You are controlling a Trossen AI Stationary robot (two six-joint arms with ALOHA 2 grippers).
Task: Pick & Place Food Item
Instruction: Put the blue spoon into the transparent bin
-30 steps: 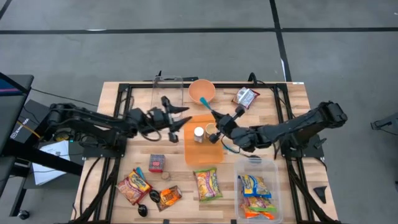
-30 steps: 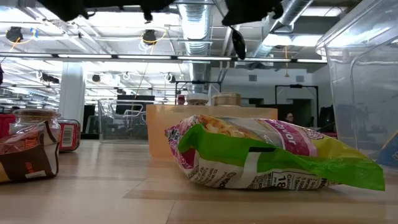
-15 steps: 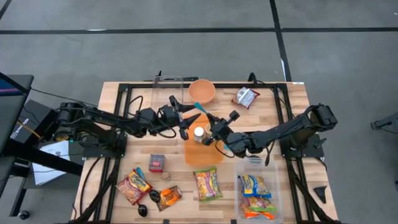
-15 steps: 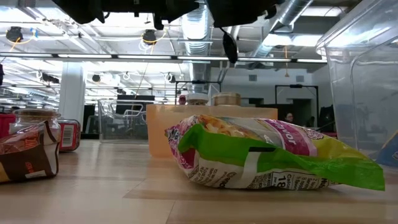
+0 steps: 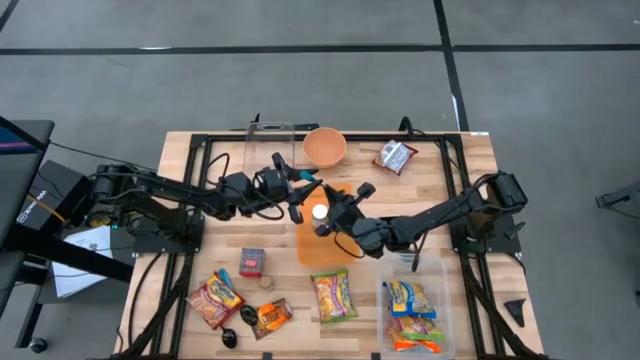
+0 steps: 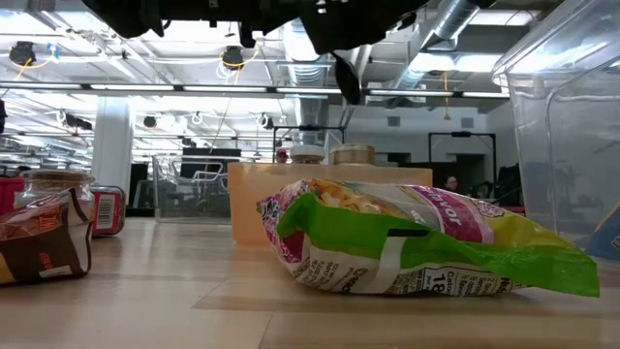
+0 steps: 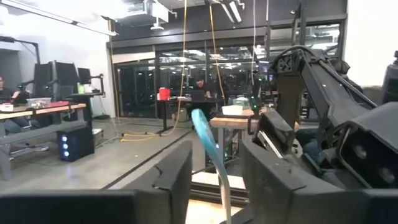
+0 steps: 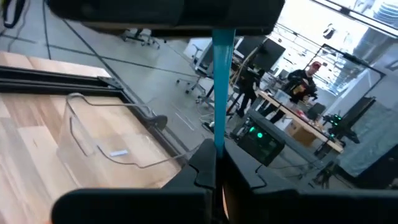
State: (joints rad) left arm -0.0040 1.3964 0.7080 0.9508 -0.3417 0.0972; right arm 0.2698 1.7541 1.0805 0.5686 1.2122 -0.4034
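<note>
A teal utensil (image 5: 310, 181) hangs in the air over the orange tray (image 5: 328, 250), between my two grippers. My right gripper (image 5: 326, 202) reaches in from the table's right and is shut on one end of it (image 8: 216, 163). My left gripper (image 5: 299, 190) comes from the table's left. Its two fingers (image 7: 177, 177) stand open on either side of the utensil's other, broader end (image 7: 204, 127), with a gap on each side. Food bags, one of them green and pink (image 5: 333, 297), lie flat on the near half of the table; no gripper touches them. My right gripper pinches the teal utensil's thin shaft (image 8: 217, 140) between its two shut fingers, at the shaft's end. The fingers lie along the utensil, which sticks straight out beyond them toward my left gripper. The utensil is lifted clear of the tray and table.
A white-lidded jar (image 5: 320, 212) stands on the orange tray under the grippers. An orange bowl (image 5: 325, 147) and a clear container (image 5: 268, 150) sit at the far side. A clear bin (image 5: 414, 268) with snacks is near right, a red can (image 5: 252, 262) near left.
My right gripper has carried the teal utensil toward the table's left and slightly down, rolling as it went, to a spot over the orange tray. My left gripper first moved right toward it, then held still, so the utensil's free end now lies between its fingers.
</note>
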